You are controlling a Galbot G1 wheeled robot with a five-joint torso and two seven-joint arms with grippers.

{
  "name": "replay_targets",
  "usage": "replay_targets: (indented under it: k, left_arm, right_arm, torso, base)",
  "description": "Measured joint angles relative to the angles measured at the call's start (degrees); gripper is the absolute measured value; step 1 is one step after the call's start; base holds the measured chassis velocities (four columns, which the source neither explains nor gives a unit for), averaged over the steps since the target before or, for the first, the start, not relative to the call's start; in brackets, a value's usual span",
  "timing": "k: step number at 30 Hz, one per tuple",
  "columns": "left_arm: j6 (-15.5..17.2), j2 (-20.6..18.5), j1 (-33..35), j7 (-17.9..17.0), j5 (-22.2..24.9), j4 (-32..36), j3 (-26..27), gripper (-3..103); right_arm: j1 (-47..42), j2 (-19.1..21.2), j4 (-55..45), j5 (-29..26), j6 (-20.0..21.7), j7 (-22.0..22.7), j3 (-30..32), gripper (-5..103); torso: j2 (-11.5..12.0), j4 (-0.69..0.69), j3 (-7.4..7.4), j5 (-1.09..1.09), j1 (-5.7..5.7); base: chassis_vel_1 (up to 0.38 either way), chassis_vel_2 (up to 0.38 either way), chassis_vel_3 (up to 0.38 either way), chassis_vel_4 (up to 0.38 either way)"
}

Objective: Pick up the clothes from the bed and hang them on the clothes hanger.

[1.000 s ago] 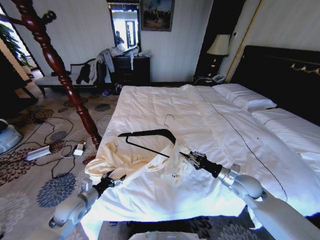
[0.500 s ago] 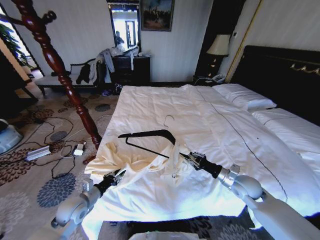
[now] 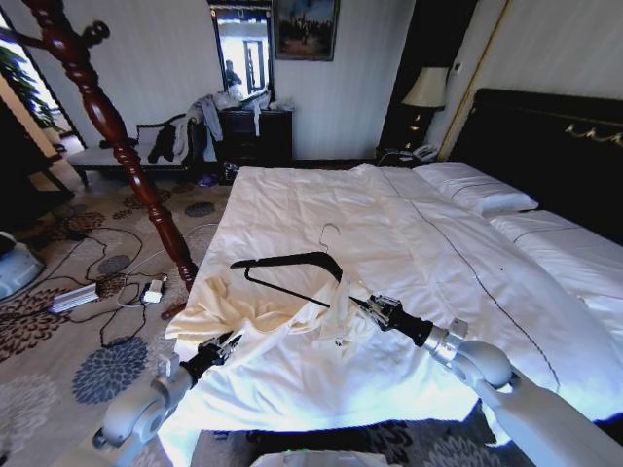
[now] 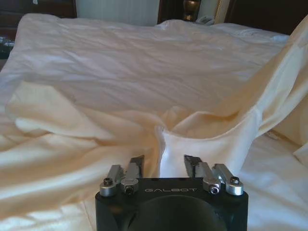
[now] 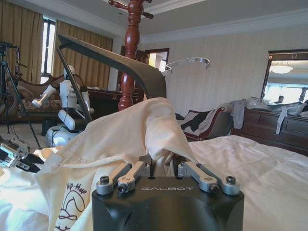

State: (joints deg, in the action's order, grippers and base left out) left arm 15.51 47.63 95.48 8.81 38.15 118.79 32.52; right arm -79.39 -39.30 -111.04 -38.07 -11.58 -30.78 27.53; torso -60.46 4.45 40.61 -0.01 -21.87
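- The cream soft shirt (image 3: 255, 309) lies on the big white bed (image 3: 389, 233), near its foot edge.
- The thin black hanger with a silver hook (image 3: 290, 263) sits just past the right gripper (image 3: 362, 306), inside the shirt.
- The left gripper (image 3: 226, 343) is just in front of the shirt's hem.
- The dark red wooden post (image 3: 112, 126) stands off the bed, past the left gripper.

White-duveted bed (image 3: 409, 243) with cream clothes (image 3: 243, 306) and pillows (image 3: 477, 190).
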Motion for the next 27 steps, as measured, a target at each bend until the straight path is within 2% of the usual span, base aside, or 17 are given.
replay_targets:
  k: [1,2,3,5,8,11,13,15,18,20,23,26,27]
  left_arm:
    - [0.00,-0.10,-0.10,-0.23,0.32,0.36,0.10,56]
    - [0.00,-0.17,-0.20,-0.35,0.52,0.59,0.18,56]
    - [0.01,-0.28,-0.36,-0.54,0.88,0.95,0.40,67]
    - [0.06,-0.36,-0.56,-0.66,1.25,1.14,0.51,67]
    - [0.46,-0.36,-2.87,-1.27,2.45,0.80,-0.19,84]
    - [0.87,0.13,-4.59,-1.65,2.88,-0.07,-1.35,89]
    - [1.33,1.05,-6.04,-2.04,2.99,-1.18,-2.68,100]
    - [1.57,1.86,-6.70,-2.11,2.89,-1.85,-3.55,97]
    - [1.90,3.25,-7.68,-2.15,2.53,-3.03,-5.06,83]
    - [1.95,3.37,-7.90,-2.15,2.49,-3.23,-5.33,83]
    - [2.06,3.35,-8.25,-2.14,2.46,-3.51,-5.85,66]
    - [2.09,2.81,-8.14,-2.10,2.51,-3.50,-5.93,61]
    - [2.10,2.49,-8.02,-2.06,2.57,-3.42,-5.91,56]
  right_arm:
    - [0.06,-0.05,0.08,0.00,-0.01,0.00,-0.08,19]
    - [0.07,-0.07,0.08,0.00,-0.01,0.00,-0.13,19]
    - [0.07,-0.09,0.09,0.00,-0.01,0.00,-0.16,19]
    - [0.04,-0.11,0.09,0.00,-0.02,0.00,-0.17,19]
    - [0.04,-0.11,0.17,0.04,-0.04,0.00,-0.29,19]
    - [0.12,-0.12,0.19,0.06,-0.04,0.00,-0.44,19]
    - [0.19,-0.12,0.14,0.07,-0.02,0.06,-0.60,19]
    - [0.19,-0.06,0.06,0.07,0.01,0.12,-0.63,19]
    - [0.03,0.25,-0.02,0.06,0.05,0.19,-0.47,19]
    - [0.01,0.26,-0.02,0.06,0.06,0.20,-0.41,19]
    - [-0.05,0.16,-0.01,0.06,0.11,0.27,-0.41,19]
    - [-0.12,-0.01,-0.02,0.17,0.15,0.31,-0.44,19]
    - [-0.15,-0.08,-0.02,0.24,0.16,0.33,-0.44,19]
  torso:
    - [0.00,0.02,0.00,0.00,0.00]
    - [0.00,0.02,0.00,0.00,0.00]
    - [0.00,0.01,0.00,0.01,0.00]
    - [0.00,0.01,0.00,0.00,0.00]
    - [0.00,0.01,0.00,0.01,0.00]
    - [0.00,0.02,0.00,0.00,0.00]
    - [0.00,0.02,0.00,0.00,-0.01]
    - [0.00,0.01,0.00,0.00,0.00]
    - [0.00,0.01,0.00,0.00,0.00]
    - [0.00,0.01,0.00,0.00,-0.01]
    - [0.00,0.01,0.00,0.00,0.00]
    - [0.00,0.01,0.00,0.01,0.00]
    - [0.00,0.01,0.00,0.01,-0.01]
  base:
    - [0.000,0.000,0.000,0.000]
    - [0.000,0.000,0.000,0.000]
    - [0.000,0.000,0.000,0.000]
    - [0.000,0.000,0.000,0.000]
    - [0.000,0.000,0.000,0.000]
    - [0.000,0.000,0.000,0.000]
    - [0.000,0.000,0.000,0.000]
    - [0.000,0.000,0.000,0.000]
    - [0.000,0.000,0.000,0.000]
    - [0.000,0.000,0.000,0.000]
    - [0.000,0.000,0.000,0.000]
    - [0.000,0.000,0.000,0.000]
    - [0.000,0.000,0.000,0.000]
